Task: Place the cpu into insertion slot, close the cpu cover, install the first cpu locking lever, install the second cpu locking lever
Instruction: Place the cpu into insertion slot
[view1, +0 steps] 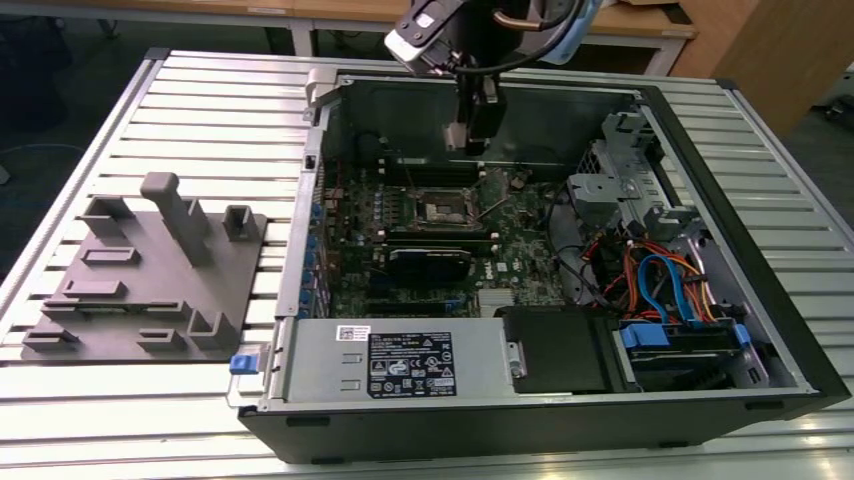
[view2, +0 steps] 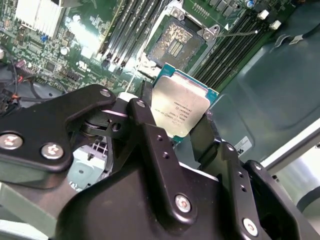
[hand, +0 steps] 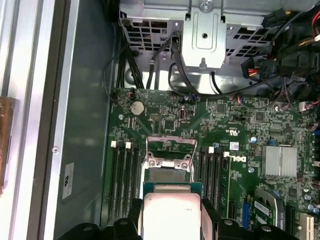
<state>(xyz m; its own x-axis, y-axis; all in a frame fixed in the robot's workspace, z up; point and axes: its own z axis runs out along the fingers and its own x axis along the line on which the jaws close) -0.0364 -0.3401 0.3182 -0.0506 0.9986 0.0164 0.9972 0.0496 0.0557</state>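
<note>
My gripper (view2: 177, 117) is shut on the cpu (view2: 181, 102), a flat silvery square chip on a green edge, clamped between the two black fingers (view2: 145, 112). The chip hangs above the green motherboard, a little short of the insertion slot (view2: 175, 42), whose dark pin field lies bare inside its metal rim. In the first wrist view the cpu (hand: 171, 212) hides the near part of the insertion slot (hand: 167, 175), and the cpu cover (hand: 170, 142) shows as a thin silvery frame swung open behind it. From outside, the gripper (view1: 470, 140) hovers over the slot (view1: 445, 208).
The open computer case (view1: 747, 300) surrounds the board, with black memory slots (hand: 125, 185) on both sides of the socket. A drive cage and cable bundles (view1: 654, 280) sit toward the exterior view's right. A grey fixture plate (view1: 140, 280) lies on the slatted table.
</note>
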